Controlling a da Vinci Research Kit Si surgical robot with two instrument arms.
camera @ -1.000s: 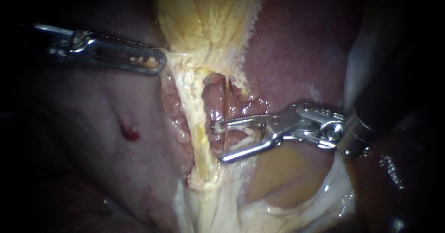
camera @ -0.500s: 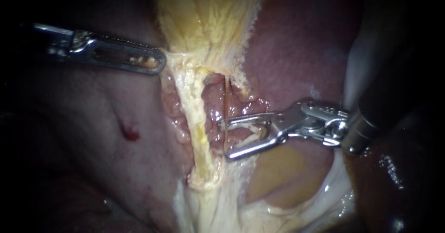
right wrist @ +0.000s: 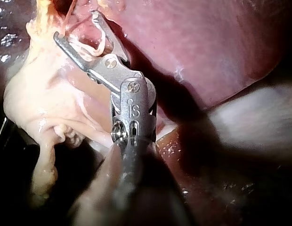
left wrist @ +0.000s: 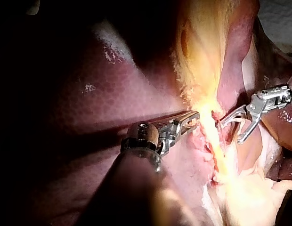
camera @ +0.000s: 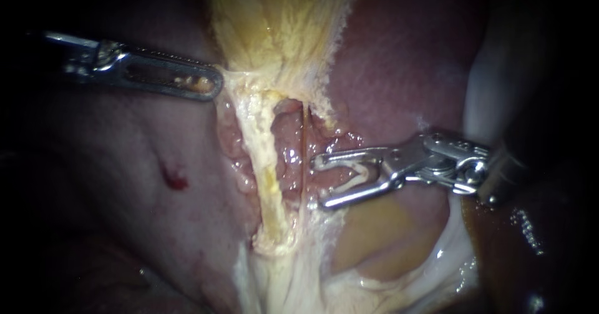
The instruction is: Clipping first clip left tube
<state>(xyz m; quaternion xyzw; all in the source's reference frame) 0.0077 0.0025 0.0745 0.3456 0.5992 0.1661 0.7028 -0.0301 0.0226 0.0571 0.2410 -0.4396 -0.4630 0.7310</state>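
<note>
The left tube (camera: 265,164) looks soft, wet and easy to tear, running down below the left instrument (camera: 215,84), whose jaws pinch pale tissue (camera: 236,77), while the right instrument (camera: 319,183) sits with jaws wide open near its middle, probably the safest place to hold.

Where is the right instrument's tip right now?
In the endoscope view, the right instrument enters from the right; its open jaws sit just right of the thin tube, not around it.
</note>
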